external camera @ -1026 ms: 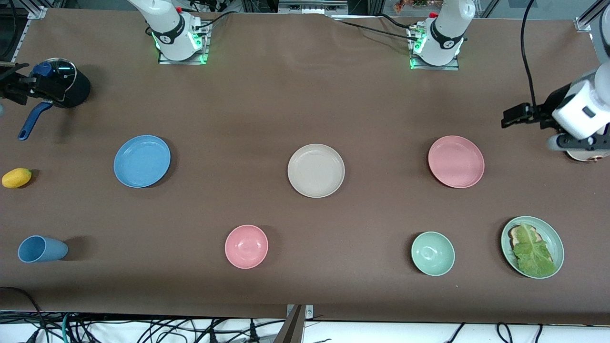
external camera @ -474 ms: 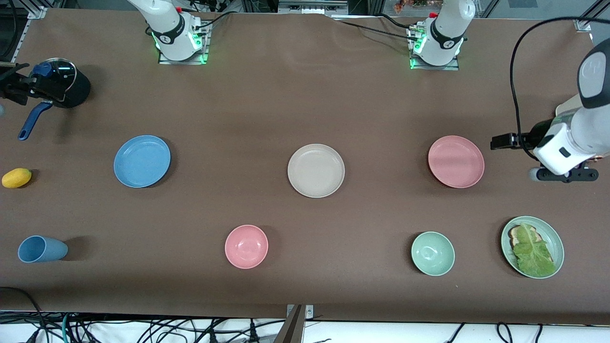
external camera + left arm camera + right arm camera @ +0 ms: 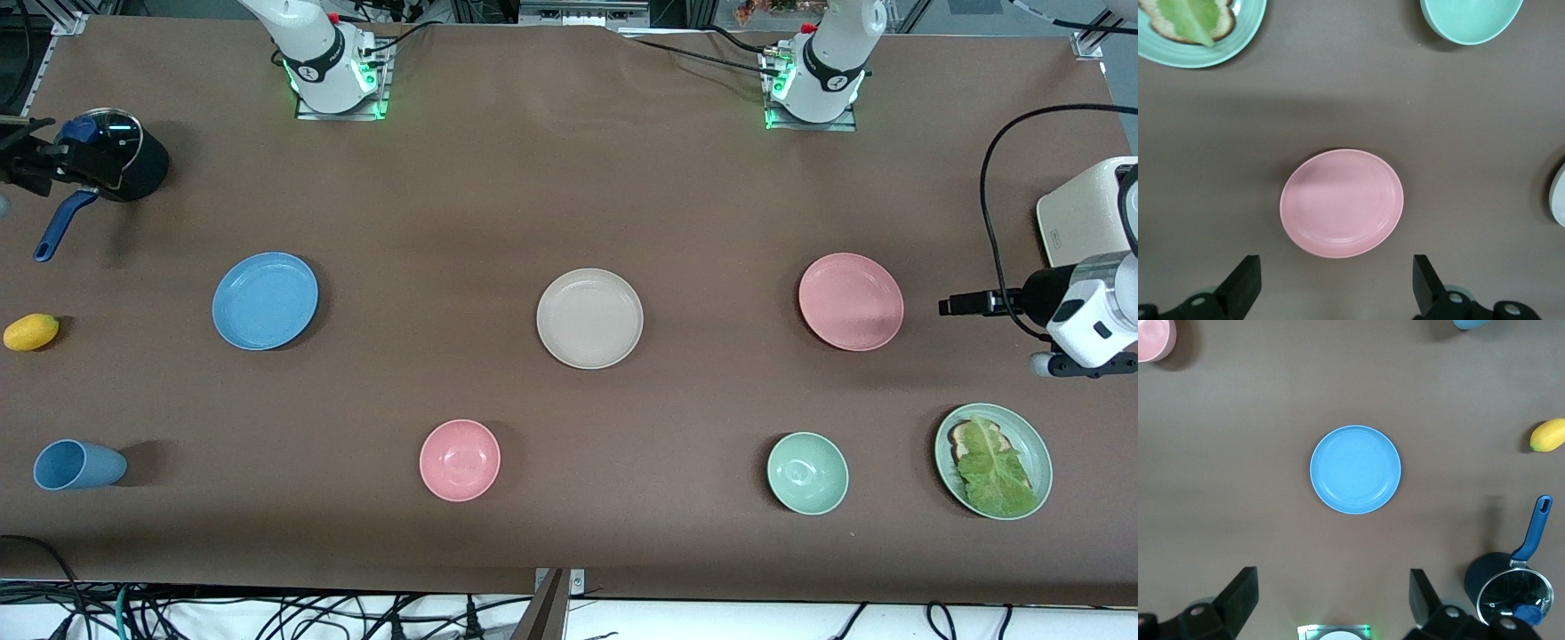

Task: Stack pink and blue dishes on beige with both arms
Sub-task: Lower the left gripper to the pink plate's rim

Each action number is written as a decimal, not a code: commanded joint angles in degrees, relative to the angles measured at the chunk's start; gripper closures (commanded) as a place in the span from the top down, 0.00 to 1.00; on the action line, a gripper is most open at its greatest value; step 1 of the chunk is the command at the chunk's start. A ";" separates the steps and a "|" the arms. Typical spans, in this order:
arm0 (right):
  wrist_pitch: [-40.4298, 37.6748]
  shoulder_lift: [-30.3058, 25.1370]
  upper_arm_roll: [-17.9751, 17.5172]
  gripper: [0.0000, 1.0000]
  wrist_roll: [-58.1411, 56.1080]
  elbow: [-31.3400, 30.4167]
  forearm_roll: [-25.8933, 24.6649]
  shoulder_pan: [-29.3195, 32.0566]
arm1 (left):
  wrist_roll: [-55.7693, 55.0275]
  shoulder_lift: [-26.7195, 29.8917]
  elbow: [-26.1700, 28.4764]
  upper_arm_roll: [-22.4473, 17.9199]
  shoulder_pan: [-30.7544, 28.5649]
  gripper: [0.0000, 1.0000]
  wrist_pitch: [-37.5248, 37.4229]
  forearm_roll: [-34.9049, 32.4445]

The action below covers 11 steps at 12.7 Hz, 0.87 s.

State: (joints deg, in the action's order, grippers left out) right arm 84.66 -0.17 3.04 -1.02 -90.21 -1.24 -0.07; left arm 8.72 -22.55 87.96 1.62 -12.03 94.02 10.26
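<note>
Front view shows the beige plate [image 3: 589, 318] centred on the surface, blue plate [image 3: 265, 300] toward the right arm's end, pink plate [image 3: 851, 301] toward the left's. Left pincer [image 3: 1333, 285] and right pincer [image 3: 1333, 600] hang above their plates, fingers apart, presumably lining up grasps.

Both arms are glossy white with grey-black joints, black cables, green-lit bases and black claw [image 3: 1335, 288] fingers.
</note>
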 commanded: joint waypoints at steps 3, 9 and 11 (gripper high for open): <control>-0.82 0.17 -0.14 1.00 0.58 0.91 0.54 0.16 | 10.87 -0.56 9.23 0.49 -3.44 1.00 9.68 6.86; -0.90 0.17 -0.05 1.00 0.58 0.91 0.54 0.16 | 19.92 5.47 28.00 0.48 -4.06 1.00 27.05 10.39; -0.90 0.17 -0.05 1.00 0.58 0.91 0.54 0.16 | 20.28 7.78 32.18 0.40 -3.97 1.00 30.08 10.82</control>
State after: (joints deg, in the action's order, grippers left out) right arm 84.59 -0.16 3.04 -1.02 -90.21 -1.24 -0.07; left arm 26.62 -20.89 112.90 1.92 -15.94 121.04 18.86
